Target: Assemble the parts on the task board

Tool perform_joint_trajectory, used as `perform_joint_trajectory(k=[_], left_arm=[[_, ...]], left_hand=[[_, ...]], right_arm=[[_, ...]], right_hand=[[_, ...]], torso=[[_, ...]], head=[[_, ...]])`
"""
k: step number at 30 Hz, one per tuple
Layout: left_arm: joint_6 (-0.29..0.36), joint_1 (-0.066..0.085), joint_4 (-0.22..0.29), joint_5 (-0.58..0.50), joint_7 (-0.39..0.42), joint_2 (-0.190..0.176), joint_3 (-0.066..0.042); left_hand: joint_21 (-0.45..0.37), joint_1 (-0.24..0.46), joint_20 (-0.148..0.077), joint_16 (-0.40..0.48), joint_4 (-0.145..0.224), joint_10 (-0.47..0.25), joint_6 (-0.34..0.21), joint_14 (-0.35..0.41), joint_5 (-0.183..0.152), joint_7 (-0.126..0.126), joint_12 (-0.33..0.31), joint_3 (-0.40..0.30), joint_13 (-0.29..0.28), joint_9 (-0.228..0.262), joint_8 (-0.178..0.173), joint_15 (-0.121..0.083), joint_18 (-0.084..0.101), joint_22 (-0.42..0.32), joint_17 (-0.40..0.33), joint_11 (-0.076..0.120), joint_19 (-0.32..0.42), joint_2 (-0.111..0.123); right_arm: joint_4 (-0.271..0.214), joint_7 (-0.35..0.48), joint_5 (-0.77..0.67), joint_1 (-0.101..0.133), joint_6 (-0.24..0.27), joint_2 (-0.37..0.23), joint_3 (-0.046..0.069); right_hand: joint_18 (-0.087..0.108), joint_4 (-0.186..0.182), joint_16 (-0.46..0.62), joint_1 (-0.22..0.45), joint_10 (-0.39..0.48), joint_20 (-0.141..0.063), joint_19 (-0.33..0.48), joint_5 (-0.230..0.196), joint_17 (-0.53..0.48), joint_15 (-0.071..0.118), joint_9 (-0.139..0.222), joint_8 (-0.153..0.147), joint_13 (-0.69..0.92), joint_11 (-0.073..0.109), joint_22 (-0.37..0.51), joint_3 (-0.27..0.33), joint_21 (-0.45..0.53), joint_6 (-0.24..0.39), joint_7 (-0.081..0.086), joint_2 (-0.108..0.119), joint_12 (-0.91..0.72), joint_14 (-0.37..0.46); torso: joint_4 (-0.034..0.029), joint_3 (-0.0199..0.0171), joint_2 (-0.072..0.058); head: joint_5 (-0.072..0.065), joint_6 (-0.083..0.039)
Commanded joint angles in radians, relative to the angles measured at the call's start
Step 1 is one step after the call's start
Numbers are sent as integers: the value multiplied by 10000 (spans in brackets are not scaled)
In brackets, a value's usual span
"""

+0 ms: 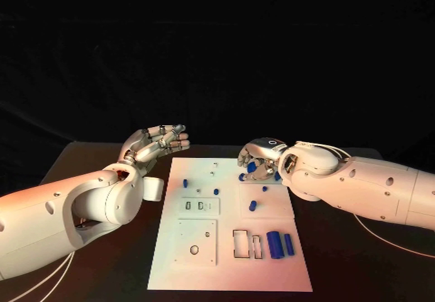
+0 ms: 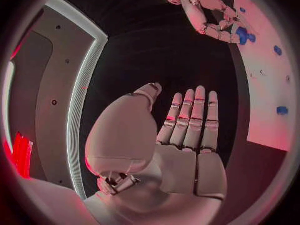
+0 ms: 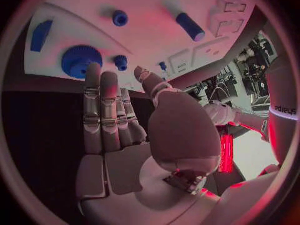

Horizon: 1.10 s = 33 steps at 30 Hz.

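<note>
The flat white rectangular task board [image 1: 231, 251] is lying in the middle of the black table [image 1: 100, 157], stretching away from the robot. The robot's left hand [image 1: 156, 143], silver and many-fingered, is hovering just off the board's far left corner with its fingers [image 2: 190, 116] lying straight and side by side, holding nothing; the left wrist view is showing the palm bare and the thumb standing a little apart. The robot's right hand [image 1: 261, 160] is hanging over the board's far right part, and in the right wrist view its fingers [image 3: 103, 105] are reaching straight out, close together and gripping nothing, their tips just above a round blue toothed gear [image 3: 80, 61] resting on the board. Beside that gear a small blue peg [image 3: 120, 62] is standing upright. A short blue cylinder [image 1: 253, 205] is standing upright further in, near the board's middle. Toward the near right corner, a thick blue cylinder [image 1: 274, 244] and a slimmer blue rod [image 1: 289, 244] are lying side by side, just right of a rectangular cut-out [image 1: 248, 244].
</note>
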State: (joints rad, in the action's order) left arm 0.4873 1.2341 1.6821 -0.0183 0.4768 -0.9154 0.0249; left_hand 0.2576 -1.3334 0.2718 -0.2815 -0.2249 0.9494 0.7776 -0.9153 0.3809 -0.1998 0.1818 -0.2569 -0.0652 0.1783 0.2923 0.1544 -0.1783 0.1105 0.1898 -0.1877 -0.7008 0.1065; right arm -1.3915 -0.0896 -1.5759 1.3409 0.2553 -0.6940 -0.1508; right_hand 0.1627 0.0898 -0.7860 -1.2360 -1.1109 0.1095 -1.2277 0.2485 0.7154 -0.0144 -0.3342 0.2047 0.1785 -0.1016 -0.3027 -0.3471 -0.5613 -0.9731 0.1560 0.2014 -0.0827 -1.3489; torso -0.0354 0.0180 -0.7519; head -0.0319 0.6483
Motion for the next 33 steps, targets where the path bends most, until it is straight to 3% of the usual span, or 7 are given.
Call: perform_joint_trajectory(k=[1,8,18,26,30,31,33], left_arm=[[-229,16,41,-164,-17,-2,-8],[-266,16,78,-184,-81,-25,-7],[-240,16,117,-189,-170,-53,-8],[-234,16,84,-190,-224,-63,-8],[-240,16,69,-190,-257,-64,-8],[-242,16,67,-190,-275,-66,-8],[-241,16,63,-190,-293,-66,-8]], left_hand=[[52,-34,5,58,-34,13,3,51,-33,-267,-43,-11,7,3,-15,35,-55,-15,10,-40,-45,29],[50,-22,8,75,-44,7,8,72,-47,-269,-66,-7,8,5,-15,42,-52,-22,11,-44,-51,34],[48,-8,10,90,-56,-9,12,90,-57,-272,-95,-3,10,6,-16,47,-49,-28,13,-52,-57,38],[48,4,12,102,-66,-29,13,104,-63,-277,-126,1,13,7,-18,52,-49,-34,16,-60,-64,43],[45,19,14,112,-78,-42,12,115,-67,-280,-148,6,14,7,-21,57,-47,-39,18,-66,-68,47],[43,30,16,119,-88,-54,6,123,-69,-285,-168,11,14,7,-26,61,-46,-44,20,-70,-69,49],[38,46,19,134,-104,-78,-4,140,-68,-292,-204,14,15,6,-34,68,-44,-53,24,-80,-71,49]], right_arm=[[96,-198,-488,-7,-244,91,0],[236,-268,-528,-24,-449,208,-10],[366,-309,-632,-68,-754,270,-21],[412,-282,-648,-105,-805,305,-24],[409,-274,-603,-113,-746,313,-25],[402,-267,-584,-114,-711,315,-25],[391,-261,-557,-116,-661,317,-25]], right_hand=[[122,-85,-1669,-92,27,-18,279,53,1069,-19,-135,-103,133,38,-679,-183,-786,-100,-16,19,-126,-116],[150,-140,-3100,-54,31,6,646,166,1976,-33,-298,-184,213,31,-1550,-618,-1733,-206,-9,89,-163,-360],[138,-168,-3737,-24,-48,25,791,225,2374,-37,-413,-195,223,29,-2259,-1030,-2406,-336,17,139,-171,-530],[98,-204,-4033,16,-88,38,761,229,2569,-23,-478,-185,217,45,-2753,-1218,-2838,-408,-6,148,-163,-619],[28,-312,-4370,75,-193,18,574,216,2859,-5,-547,-161,205,77,-3460,-1465,-3425,-486,-41,50,-167,-780],[-34,-363,-4624,61,-298,-11,389,-17,3111,22,-599,-140,186,108,-3985,-1716,-3862,-536,-76,-16,-155,-934],[-74,-416,-4777,90,-397,-32,281,-46,3270,43,-647,-104,176,130,-4300,-1873,-4118,-601,-106,-35,-145,-1027]], torso=[[-27,13,-58],[-31,10,-129],[-43,38,-213],[-45,30,-250],[-45,38,-271],[-44,41,-279],[-43,38,-288]], head=[[-15,8],[3,46],[-12,106],[-3,137],[-1,122],[18,112],[9,107]])
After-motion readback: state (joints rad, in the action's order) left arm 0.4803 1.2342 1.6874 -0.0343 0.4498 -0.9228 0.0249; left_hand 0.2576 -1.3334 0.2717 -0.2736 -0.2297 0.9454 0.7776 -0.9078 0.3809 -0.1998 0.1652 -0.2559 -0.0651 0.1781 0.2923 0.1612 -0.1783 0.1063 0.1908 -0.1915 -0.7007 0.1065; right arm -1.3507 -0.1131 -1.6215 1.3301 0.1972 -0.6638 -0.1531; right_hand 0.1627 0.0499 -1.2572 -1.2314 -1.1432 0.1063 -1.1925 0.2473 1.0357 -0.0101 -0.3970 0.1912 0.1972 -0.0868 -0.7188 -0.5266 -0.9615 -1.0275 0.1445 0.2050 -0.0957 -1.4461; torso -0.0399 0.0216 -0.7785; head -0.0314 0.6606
